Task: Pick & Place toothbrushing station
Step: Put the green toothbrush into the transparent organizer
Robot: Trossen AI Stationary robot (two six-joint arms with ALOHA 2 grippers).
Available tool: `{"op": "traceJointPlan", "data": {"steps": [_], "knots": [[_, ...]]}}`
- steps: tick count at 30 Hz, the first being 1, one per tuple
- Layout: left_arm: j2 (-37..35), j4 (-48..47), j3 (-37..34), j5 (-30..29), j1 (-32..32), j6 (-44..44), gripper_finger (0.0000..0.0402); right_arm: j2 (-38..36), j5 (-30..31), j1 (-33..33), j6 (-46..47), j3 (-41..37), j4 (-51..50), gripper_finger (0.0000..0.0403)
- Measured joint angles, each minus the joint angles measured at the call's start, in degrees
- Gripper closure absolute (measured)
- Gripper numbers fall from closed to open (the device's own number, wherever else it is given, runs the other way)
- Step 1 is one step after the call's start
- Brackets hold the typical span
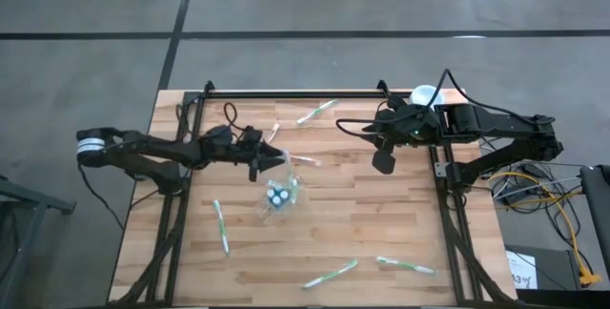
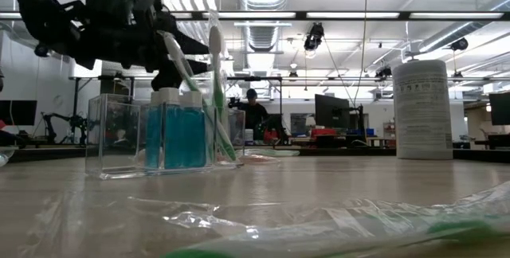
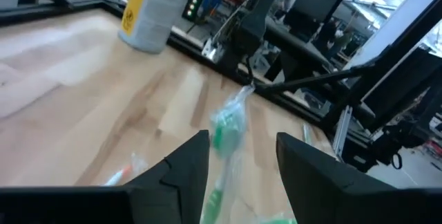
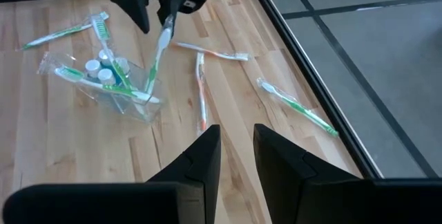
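A clear holder (image 1: 279, 195) with white-capped blue bottles stands mid-table and also shows in the right wrist view (image 4: 114, 82). Toothbrushes stand in it (image 2: 215, 67). My left gripper (image 1: 265, 161) hovers just above and left of it, open. The upper end of a green toothbrush in a clear wrapper (image 3: 224, 127) lies between its fingers, and the lower end slants down into the holder (image 4: 155, 58). My right gripper (image 1: 383, 163) hangs open and empty at the right. My left gripper's fingers stand on either side of the wrapped toothbrush's upper end (image 3: 219, 175), coming from the table's left. It lies close beside one finger (image 3: 186, 165). I cannot tell whether it touches. The toothbrush's lower end rests in the holder.
Wrapped toothbrushes lie loose on the table: one at the far edge (image 1: 317, 112), one near left (image 1: 221, 225), two near the front (image 1: 331, 273) (image 1: 405, 265), and orange ones by the holder (image 4: 202, 89). A white canister (image 1: 422, 94) stands at the far right.
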Motion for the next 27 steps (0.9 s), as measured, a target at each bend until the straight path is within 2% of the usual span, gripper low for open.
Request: {"op": "traceJointPlan", "data": {"steps": [8, 14, 20, 24, 27], "knots": [[-0.09, -6.48, -0.01, 0.57, -0.3, -0.28, 0.0229, 0.0, 0.0, 0.0, -0.02, 0.0, 0.01, 0.0321], [-0.73, -6.75, -0.02, 0.81, -0.67, -1.55, 0.0229, 0.0, -0.02, 0.04, 0.0, 0.0, 0.0, 0.0321], [-5.84, -8.49, -0.02, -1.35, 0.71, -0.98, 0.0229, 0.0, 0.0, 0.04, -0.01, 0.0, 0.02, 0.0321], [-11.03, -14.86, 0.07, -5.18, 2.17, -5.26, 0.0229, 0.0, 0.0, 0.03, 0.0, 0.0, 0.0, 0.0321], [-15.6, -19.13, 0.07, -5.89, 2.72, -6.2, 0.0229, 0.0, 0.0, 0.02, 0.0, 0.0, 0.02, 0.0321]]}}
